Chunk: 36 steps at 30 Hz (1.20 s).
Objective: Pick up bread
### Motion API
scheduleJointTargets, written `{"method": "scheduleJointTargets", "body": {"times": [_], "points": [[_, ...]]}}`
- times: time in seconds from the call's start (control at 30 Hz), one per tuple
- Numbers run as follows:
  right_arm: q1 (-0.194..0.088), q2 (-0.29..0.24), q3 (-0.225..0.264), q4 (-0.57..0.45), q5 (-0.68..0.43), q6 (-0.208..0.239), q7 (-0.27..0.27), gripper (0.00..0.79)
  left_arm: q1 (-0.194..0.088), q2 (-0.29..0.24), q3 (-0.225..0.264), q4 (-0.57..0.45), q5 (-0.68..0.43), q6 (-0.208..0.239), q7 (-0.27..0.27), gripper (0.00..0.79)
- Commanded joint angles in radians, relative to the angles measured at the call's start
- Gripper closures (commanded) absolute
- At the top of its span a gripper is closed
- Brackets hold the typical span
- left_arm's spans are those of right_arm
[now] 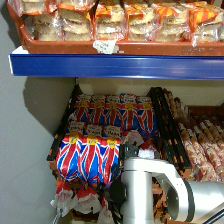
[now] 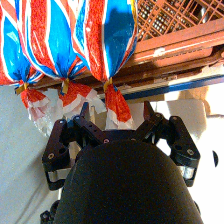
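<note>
The bread [image 1: 89,159] lies on the lower shelf, in a brown crate [image 1: 172,135], as a front row of three loaves in glossy bags printed with the Union Jack. A second row of the same bags [image 1: 117,112] lies behind it, deeper in the shelf. The tied ends of the front bags hang over the front edge of the crate, towards the robot.

The right claw [image 2: 116,117] is released: in the wrist view its two dark fingers [image 2: 85,122] stand apart, and between them hangs the red and white tail [image 2: 116,107] of one bag. This is the blue-sided loaf [image 2: 107,37] at the right end of the front row as the head view shows it. The fingers seem not to touch the plastic yet, only the loose tail comes down into the gap.

So the loaf lies straight ahead of the claw, a little higher than the fingertips, and its long axis runs away from the claw, into the shelf. The claw meets the loaf end-on, at the knot, not across its side. In the head view the white right arm [image 1: 145,187] stands just below and in front of the front row, so it is near to the bread.

The coming move probably needs a short advance along this axis, until the fingers pass the knot and can close on the body of the loaf. If they close now, they would likely catch only the tail, and the slippery bag could slide out.
</note>
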Motion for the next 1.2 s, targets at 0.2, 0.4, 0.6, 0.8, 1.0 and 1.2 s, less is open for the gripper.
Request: {"method": "scheduleJointTargets", "body": {"times": [0.2, 0.4, 0.6, 0.8, 1.0, 1.2], "points": [[0.007, 0.024, 0.010, 0.032, 0.039, -0.013, 0.000, 0.000, 0.000, 0.000, 0.000, 0.000, 0.000, 0.000, 0.000, 0.785], [0.012, 0.038, 0.021, 0.058, 0.068, -0.027, 0.000, 0.000, 0.000, 0.000, 0.000, 0.000, 0.000, 0.000, 0.000, 0.785], [0.019, 0.054, 0.032, 0.078, 0.124, -0.029, -0.007, 0.000, 0.000, 0.000, 0.000, 0.000, 0.000, 0.000, 0.000, 0.785], [0.025, 0.074, 0.046, 0.103, 0.168, -0.033, -0.014, 0.000, 0.000, 0.000, 0.000, 0.000, 0.000, 0.000, 0.000, 0.785], [0.029, 0.085, 0.059, 0.128, 0.168, -0.044, -0.008, 0.000, 0.000, 0.000, 0.000, 0.000, 0.000, 0.000, 0.000, 0.785], [0.032, 0.099, 0.070, 0.166, 0.168, -0.064, -0.003, 0.000, 0.000, 0.000, 0.000, 0.000, 0.000, 0.000, 0.000, 0.785]]}}
